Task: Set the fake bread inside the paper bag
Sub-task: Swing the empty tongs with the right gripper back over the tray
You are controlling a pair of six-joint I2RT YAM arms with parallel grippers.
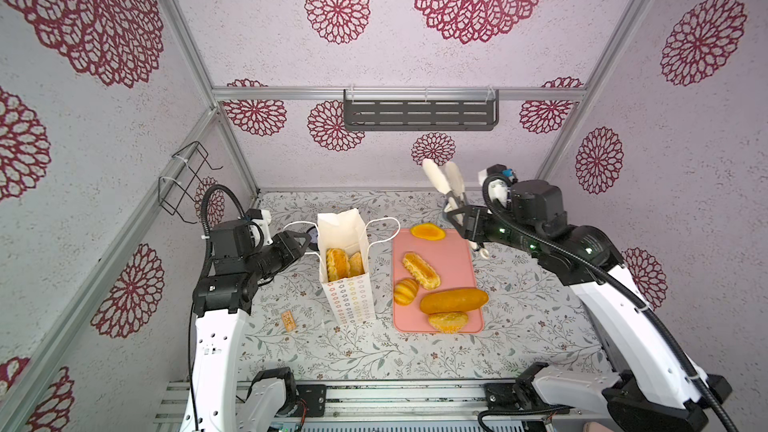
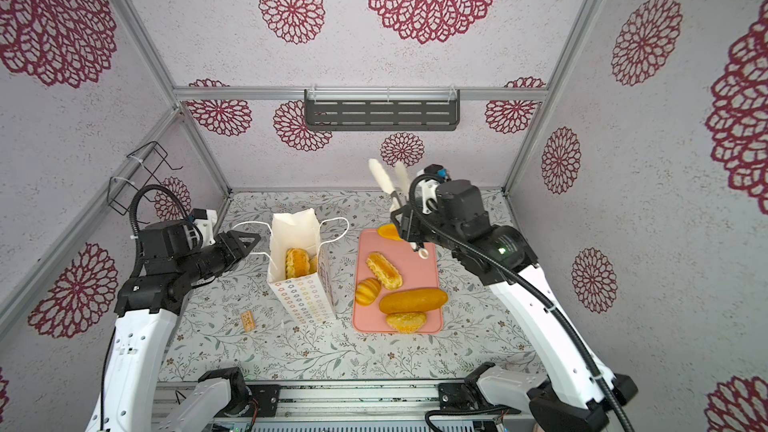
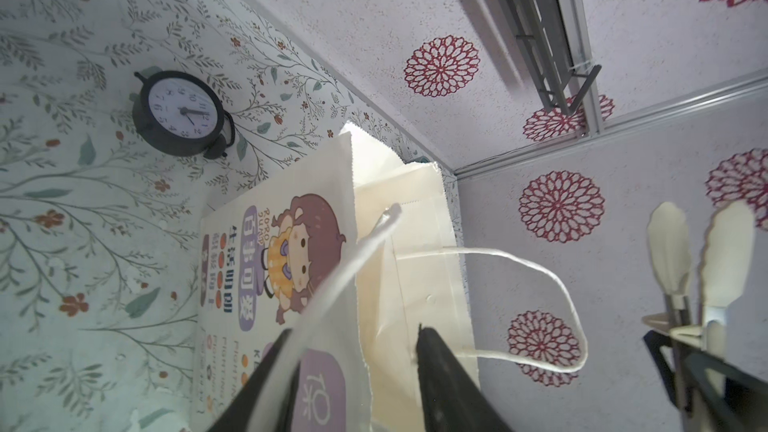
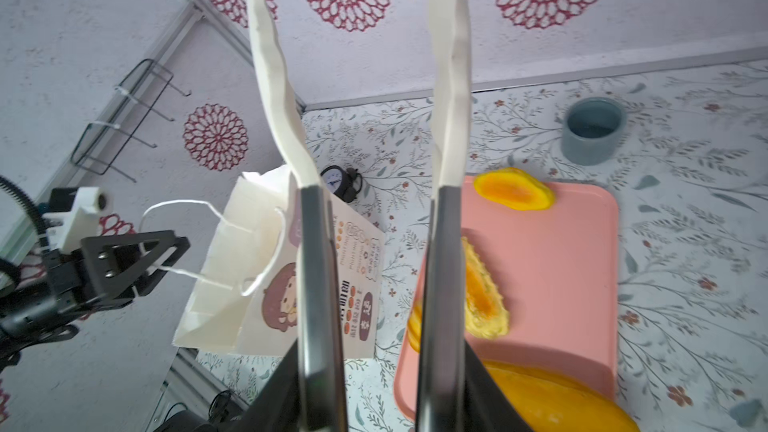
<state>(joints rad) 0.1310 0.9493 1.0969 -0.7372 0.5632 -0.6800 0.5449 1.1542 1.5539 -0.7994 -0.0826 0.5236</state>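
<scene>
Golden toy pastries (image 1: 337,263): two sit in your tall white paper bag (image 1: 351,305), five wait on the pink plastic tray (image 1: 451,261) to its right. The right gripper (image 1: 459,222) clamps empty white-tipped metal tongs (image 1: 440,178); the left gripper (image 1: 306,241) gapes.

We counted seven pieces of fake bread (image 1: 454,300): five lay on one pink tray (image 1: 457,259) and two stood inside the one paper bag (image 1: 353,305). There was also one small tan cracker (image 1: 288,321), one black clock (image 3: 178,112), one grey cup (image 4: 592,130), one pair of tongs (image 1: 434,178) and two robot arms (image 1: 216,338).
</scene>
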